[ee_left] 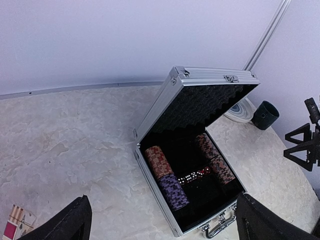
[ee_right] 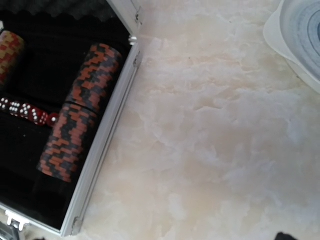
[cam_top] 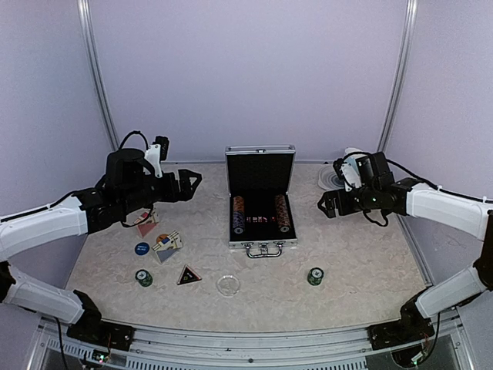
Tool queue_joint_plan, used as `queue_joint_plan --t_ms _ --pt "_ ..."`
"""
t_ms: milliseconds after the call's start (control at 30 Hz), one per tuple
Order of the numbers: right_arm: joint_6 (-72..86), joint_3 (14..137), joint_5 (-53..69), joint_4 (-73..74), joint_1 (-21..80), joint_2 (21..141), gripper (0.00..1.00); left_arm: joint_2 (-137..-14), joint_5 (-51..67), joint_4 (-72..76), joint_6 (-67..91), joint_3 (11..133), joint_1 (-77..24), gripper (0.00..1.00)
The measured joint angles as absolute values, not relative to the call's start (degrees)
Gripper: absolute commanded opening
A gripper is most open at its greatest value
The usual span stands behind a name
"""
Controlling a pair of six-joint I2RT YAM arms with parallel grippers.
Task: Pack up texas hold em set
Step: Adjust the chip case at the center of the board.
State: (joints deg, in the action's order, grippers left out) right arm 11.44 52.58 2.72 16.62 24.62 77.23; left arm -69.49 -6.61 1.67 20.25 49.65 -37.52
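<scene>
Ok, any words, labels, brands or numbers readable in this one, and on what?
No word, brand or number reads clearly in any view.
On the blue disc: white marking, too small to read.
On the black triangle: coloured marking, too small to read.
On the dice in the case: white pips only, no digits.

Soft, even light with faint shadows; the briefcase [ee_left: 210,75] interior looks nearly black.
</scene>
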Motion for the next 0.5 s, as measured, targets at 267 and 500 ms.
queue_joint_plan --t_ms 267,500 --pt "11.6 51.9 2.7 16.6 24.6 77.1 0.99 -69.2 -8.3 1.0 19.8 49.6 -38.2 0.99" --pt "11.7 51.5 2.8 16.6 24.6 77.1 0.99 -68.9 -9.2 0.8 19.4 49.6 -38.5 0.99"
